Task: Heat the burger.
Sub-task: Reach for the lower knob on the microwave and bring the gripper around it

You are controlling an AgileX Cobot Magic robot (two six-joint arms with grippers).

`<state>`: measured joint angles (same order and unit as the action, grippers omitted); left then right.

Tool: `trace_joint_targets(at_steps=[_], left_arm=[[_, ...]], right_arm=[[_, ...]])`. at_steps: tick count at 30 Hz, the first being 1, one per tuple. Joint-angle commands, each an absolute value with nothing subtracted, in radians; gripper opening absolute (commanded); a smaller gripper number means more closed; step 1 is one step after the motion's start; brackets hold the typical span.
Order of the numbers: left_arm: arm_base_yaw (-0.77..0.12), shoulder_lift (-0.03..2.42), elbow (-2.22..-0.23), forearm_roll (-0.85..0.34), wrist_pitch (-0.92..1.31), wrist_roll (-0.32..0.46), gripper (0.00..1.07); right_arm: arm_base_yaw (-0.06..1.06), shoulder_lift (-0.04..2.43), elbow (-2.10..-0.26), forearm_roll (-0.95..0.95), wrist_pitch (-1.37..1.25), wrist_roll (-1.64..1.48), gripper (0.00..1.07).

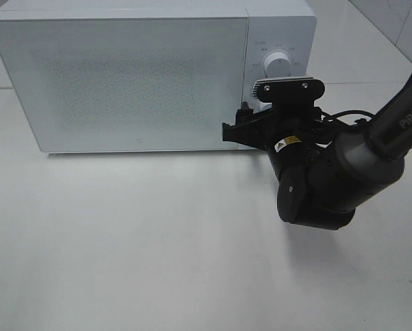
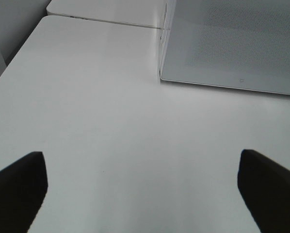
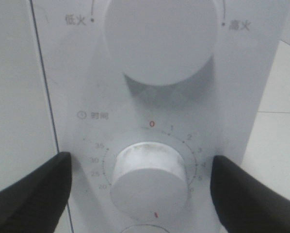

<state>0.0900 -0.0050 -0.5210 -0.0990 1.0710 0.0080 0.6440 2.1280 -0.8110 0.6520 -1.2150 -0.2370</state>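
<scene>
The left gripper (image 2: 142, 167) hung over the smooth white tabletop (image 2: 111, 121), its black fingers wide apart and holding nothing. The right gripper (image 3: 140, 170) stood spread either side of the round white timer dial (image 3: 149, 177), not touching it, on the boxy white microwave (image 1: 123, 76), whose door was shut. The burger showed in no view, so its place could not be told.

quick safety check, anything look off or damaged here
Nothing stands out: the microwave door is shut, the table shows no spill, and the right pincer is open either side of the timer dial.
</scene>
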Motion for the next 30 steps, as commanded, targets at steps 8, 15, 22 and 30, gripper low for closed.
trace_joint_targets(at_steps=[8,15,22,30], left_arm=[[0.092,-0.024,-0.518,-0.101,1.071,0.0,1.0],[0.092,-0.024,-0.518,-0.101,1.071,0.0,1.0],[0.092,-0.024,-0.518,-0.101,1.071,0.0,1.0],[0.092,-0.024,-0.518,-0.101,1.071,0.0,1.0]], right_arm=[[0.631,2.126,-0.831,0.625,-1.265,-0.236,0.57],[0.631,2.128,-0.831,0.6,-1.251,-0.228,0.08],[0.631,2.128,-0.831,0.603,-1.273,-0.228,0.0],[0.631,2.128,-0.831,0.603,-1.325,-0.227,0.0]])
